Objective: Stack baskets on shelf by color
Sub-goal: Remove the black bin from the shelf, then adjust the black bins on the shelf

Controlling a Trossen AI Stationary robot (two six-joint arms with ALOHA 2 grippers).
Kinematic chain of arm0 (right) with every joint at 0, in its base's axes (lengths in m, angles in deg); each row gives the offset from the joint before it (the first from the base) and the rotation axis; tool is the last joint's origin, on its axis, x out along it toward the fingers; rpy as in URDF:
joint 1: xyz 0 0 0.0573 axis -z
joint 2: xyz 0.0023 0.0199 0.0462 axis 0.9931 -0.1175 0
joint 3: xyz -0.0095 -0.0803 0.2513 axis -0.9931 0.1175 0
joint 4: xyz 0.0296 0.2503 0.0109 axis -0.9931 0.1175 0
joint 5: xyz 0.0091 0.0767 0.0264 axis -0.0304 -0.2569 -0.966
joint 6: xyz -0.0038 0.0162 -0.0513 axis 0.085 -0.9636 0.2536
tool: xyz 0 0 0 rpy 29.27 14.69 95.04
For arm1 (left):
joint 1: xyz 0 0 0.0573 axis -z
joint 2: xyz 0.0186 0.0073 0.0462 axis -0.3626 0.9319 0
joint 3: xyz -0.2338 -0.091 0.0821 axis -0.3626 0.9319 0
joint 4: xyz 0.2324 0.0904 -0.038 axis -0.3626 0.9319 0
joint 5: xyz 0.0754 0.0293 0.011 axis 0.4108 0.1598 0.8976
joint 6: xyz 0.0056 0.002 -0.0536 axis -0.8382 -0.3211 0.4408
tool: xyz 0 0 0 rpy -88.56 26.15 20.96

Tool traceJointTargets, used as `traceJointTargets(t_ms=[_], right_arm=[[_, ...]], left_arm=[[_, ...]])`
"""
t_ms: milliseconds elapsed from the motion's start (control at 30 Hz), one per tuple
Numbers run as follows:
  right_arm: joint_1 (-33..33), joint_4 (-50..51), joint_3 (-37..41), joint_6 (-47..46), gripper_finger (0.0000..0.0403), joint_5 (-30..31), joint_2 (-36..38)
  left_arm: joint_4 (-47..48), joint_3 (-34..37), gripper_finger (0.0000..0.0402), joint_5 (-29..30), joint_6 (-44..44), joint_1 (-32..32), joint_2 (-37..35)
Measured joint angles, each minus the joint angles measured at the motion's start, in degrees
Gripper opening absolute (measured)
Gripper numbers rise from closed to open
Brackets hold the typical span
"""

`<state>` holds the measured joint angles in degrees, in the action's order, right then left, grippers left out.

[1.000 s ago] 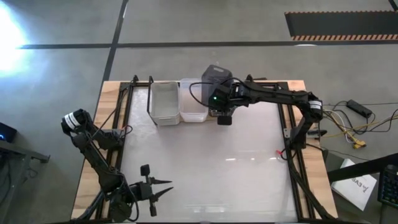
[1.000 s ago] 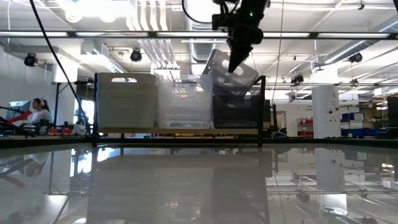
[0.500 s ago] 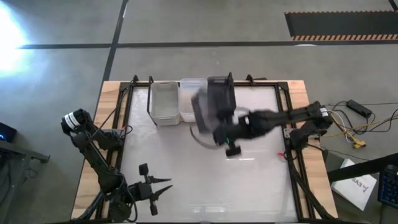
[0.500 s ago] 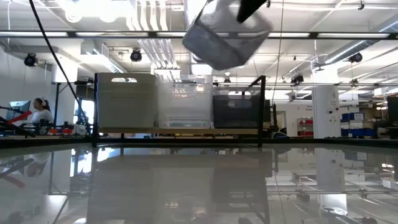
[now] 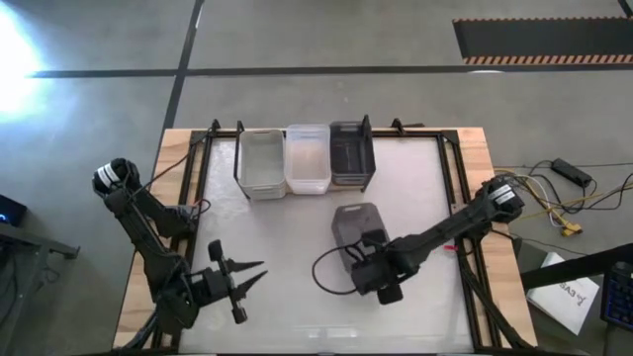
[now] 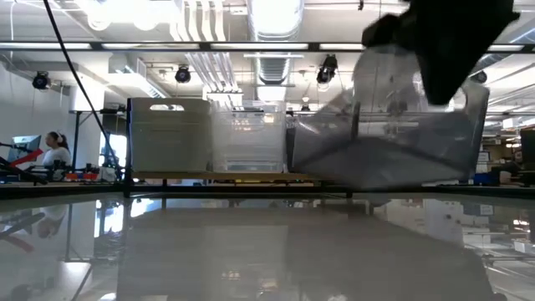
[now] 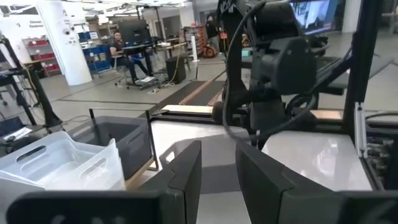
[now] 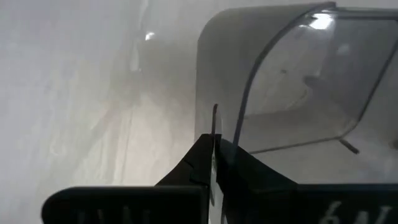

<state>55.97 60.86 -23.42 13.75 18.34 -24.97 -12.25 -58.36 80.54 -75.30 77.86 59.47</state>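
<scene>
Your right tool (image 5: 389,289) is pinched shut on the rim of a dark grey basket (image 5: 356,229), and you can see why in the right wrist view: the two fingers meet on the thin wall edge, the only part narrow enough to bite. That edge grip leaves the basket hanging off the tool toward the shelf (image 5: 302,188) side, out over the middle of the tabletop (image 5: 415,208), well apart from the shelf. In the low view it hangs tilted, and I judge it just clear of the surface rather than resting on it, though the contact line is hard to read.

On the shelf, three baskets sit side by side between the black uprights: a light grey one (image 5: 260,161) toward your left, a clear one (image 5: 307,156) in the middle, a dark grey one (image 5: 350,153) on your right. So the dark slot is already started, and the carried basket matches it by colour.

Your left tool (image 5: 240,283) waits near the front left of the tabletop, fingers narrowly apart, holding nothing.
</scene>
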Motion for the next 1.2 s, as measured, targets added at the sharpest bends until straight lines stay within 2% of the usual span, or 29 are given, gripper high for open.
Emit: traceJointTargets(t_ms=[233,433,533,600,733,767,833,967,1033,1100,1200], right_arm=[[0.1,-0.8,0.8,2.4,0.0019,-3.0,-3.4],[0.6,-0.9,-3.5,3.7,0.009,-3.8,-2.6],[0.6,-0.3,-5.2,6.5,0.0125,-3.7,0.3],[0.5,-0.2,-4.7,8.2,0.0135,0.6,4.0],[2.9,6.0,-0.1,3.8,0.0121,23.0,14.6],[4.5,7.7,1.7,1.3,0.0111,27.0,17.8],[9.4,8.6,6.5,-2.8,0.0084,30.2,24.9],[24.9,0.0,18.9,-5.2,0.0021,30.6,38.5],[33.6,-8.4,25.5,-2.4,0.0013,29.6,43.9],[43.0,-19.9,31.9,1.5,0.001,22.8,48.1],[56.2,-37.4,40.5,4.3,0.0009,6.2,51.2]], left_arm=[[0.0,0.1,0.0083,0.0,0.0,0.0,1.6],[0.0,0.1,0.0083,-0.1,0.1,0.0,2.6],[0.0,0.1,0.0083,-0.1,0.2,0.0,2.6],[0.0,0.1,0.0083,-0.1,0.2,0.0,2.6],[-0.1,0.0,0.0083,-0.4,1.3,0.0,2.6],[0.0,0.0,0.0083,-0.4,1.5,0.0,2.6],[0.0,0.0,0.0083,-0.5,1.6,0.0,2.6],[0.0,0.0,0.0083,-0.5,1.6,0.0,2.6],[0.0,0.0,0.0083,-0.5,1.6,0.0,2.6],[0.0,0.0,0.0083,-0.6,1.5,0.0,2.6],[0.0,0.0,0.0083,-0.6,1.5,0.0,2.6]])
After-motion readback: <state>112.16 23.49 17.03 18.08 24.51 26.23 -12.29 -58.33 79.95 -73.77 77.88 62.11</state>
